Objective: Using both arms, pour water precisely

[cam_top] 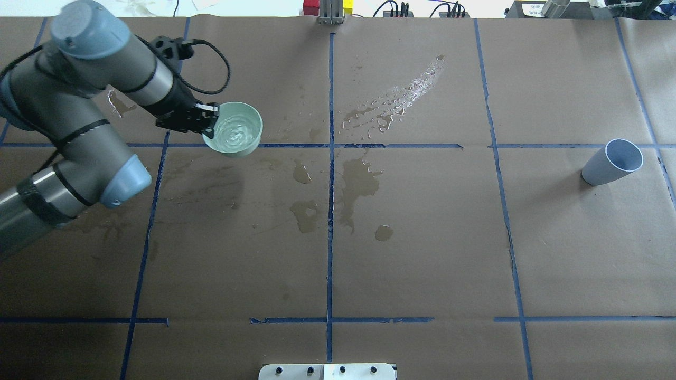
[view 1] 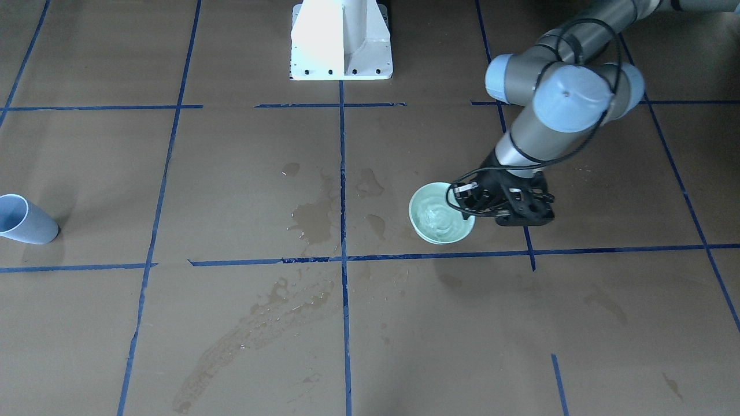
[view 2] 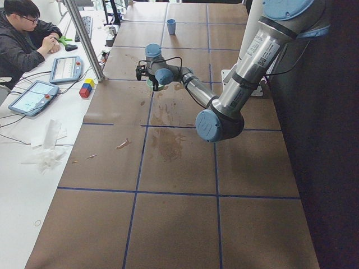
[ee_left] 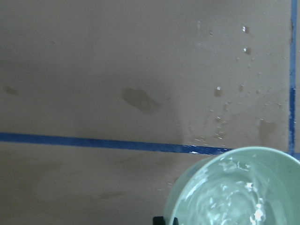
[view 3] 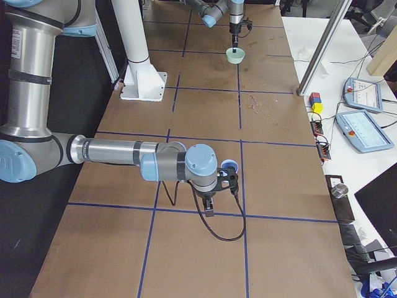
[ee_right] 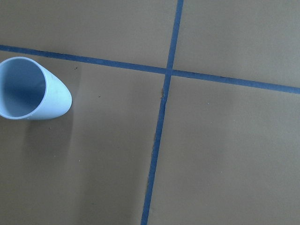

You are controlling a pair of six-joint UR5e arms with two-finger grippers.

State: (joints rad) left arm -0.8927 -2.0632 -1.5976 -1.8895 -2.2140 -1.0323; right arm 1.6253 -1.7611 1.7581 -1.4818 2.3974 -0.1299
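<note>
Your left arm [cam_top: 68,132] reaches out over the brown-papered surface [cam_top: 422,253], its left jaws pinched shut on the near rim of a pale green bowl [cam_top: 235,151]; the bowl hangs above the paper. The water [cam_top: 235,129] sits inside that bowl, clear and rippling with bright glints, and the bowl hangs beside a blue tape line [cam_top: 369,145] on the robot's left half of the surface. Dark wet patches [cam_top: 359,179] and a streak of beaded droplets [cam_top: 406,95] mark the paper around the centre line. Well apart, at the robot's right end, a light blue cup [cam_top: 612,163] stands with its mouth open upward. Your right arm [view 3: 118,152] stretches low across the paper near that cup, and its wrist camera looks down on the cup [ee_right: 33,89]; the right jaws show only in the side view, so you cannot tell how they stand
</note>
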